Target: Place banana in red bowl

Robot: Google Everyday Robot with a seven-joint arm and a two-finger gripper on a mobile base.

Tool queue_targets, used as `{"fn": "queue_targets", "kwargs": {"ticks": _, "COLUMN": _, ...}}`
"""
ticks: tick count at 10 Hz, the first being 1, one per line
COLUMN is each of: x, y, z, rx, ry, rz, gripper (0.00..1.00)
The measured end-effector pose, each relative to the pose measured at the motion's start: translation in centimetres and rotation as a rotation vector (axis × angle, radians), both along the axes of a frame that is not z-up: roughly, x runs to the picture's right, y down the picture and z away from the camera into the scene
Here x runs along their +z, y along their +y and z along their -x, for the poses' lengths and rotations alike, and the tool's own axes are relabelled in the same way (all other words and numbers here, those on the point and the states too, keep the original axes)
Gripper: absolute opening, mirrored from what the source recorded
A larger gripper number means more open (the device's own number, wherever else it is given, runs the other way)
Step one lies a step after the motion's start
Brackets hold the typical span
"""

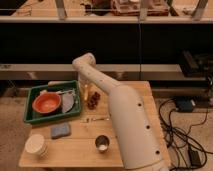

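The banana [86, 90] shows as a pale yellow strip held above the wooden table [75, 155], just right of the green tray [50, 118]. My gripper [85, 86] hangs from the white arm [125, 120] straight down onto it and is shut on it, hiding most of the fruit. The red bowl [46, 103] sits inside the tray, to the left of the gripper, with nothing in it.
A grey plate [67, 102] leans in the tray beside the bowl. Dark reddish fruit [94, 101] lies by the gripper. On the table are a small utensil [95, 119], a blue sponge [60, 131], a white cup [36, 145] and a steel cup [102, 143]. Cables [185, 135] lie on the floor at right.
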State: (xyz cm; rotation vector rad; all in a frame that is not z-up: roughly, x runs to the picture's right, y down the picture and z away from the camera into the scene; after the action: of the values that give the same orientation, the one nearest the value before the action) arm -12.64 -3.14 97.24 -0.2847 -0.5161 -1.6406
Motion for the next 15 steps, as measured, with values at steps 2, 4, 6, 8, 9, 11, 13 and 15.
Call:
{"fn": "queue_targets", "kwargs": {"ticks": 2, "x": -3.8, "y": -3.4, "z": 0.5, "rx": 0.025, "ry": -0.037, "rz": -0.044, "gripper": 0.38}}
{"fn": "queue_targets", "kwargs": {"ticks": 4, "x": -7.3, "y": -6.0, "z": 1.6, "rx": 0.053, "ry": -0.084, "rz": -0.076, "gripper": 0.38}}
{"fn": "queue_targets", "kwargs": {"ticks": 6, "x": -12.2, "y": -8.6, "z": 4.4, "rx": 0.093, "ry": -0.207, "rz": -0.082, "gripper": 0.38}}
{"fn": "queue_targets", "kwargs": {"ticks": 8, "x": -15.3, "y": -9.0, "z": 8.3, "rx": 0.094, "ry": -0.309, "rz": -0.074, "gripper": 0.38}}
{"fn": "queue_targets", "kwargs": {"ticks": 9, "x": -17.1, "y": -8.5, "z": 11.5, "rx": 0.087, "ry": -0.378, "rz": -0.068, "gripper": 0.38}}
{"fn": "queue_targets", "kwargs": {"ticks": 11, "x": -18.3, "y": -7.1, "z": 14.8, "rx": 0.065, "ry": -0.444, "rz": -0.077, "gripper": 0.38}}
{"fn": "queue_targets", "kwargs": {"ticks": 13, "x": -17.6, "y": -4.5, "z": 16.2, "rx": 0.047, "ry": -0.483, "rz": -0.104, "gripper": 0.49}}
{"fn": "queue_targets", "kwargs": {"ticks": 15, "x": -14.7, "y": -0.9, "z": 16.8, "rx": 0.033, "ry": -0.504, "rz": -0.119, "gripper": 0.58}}
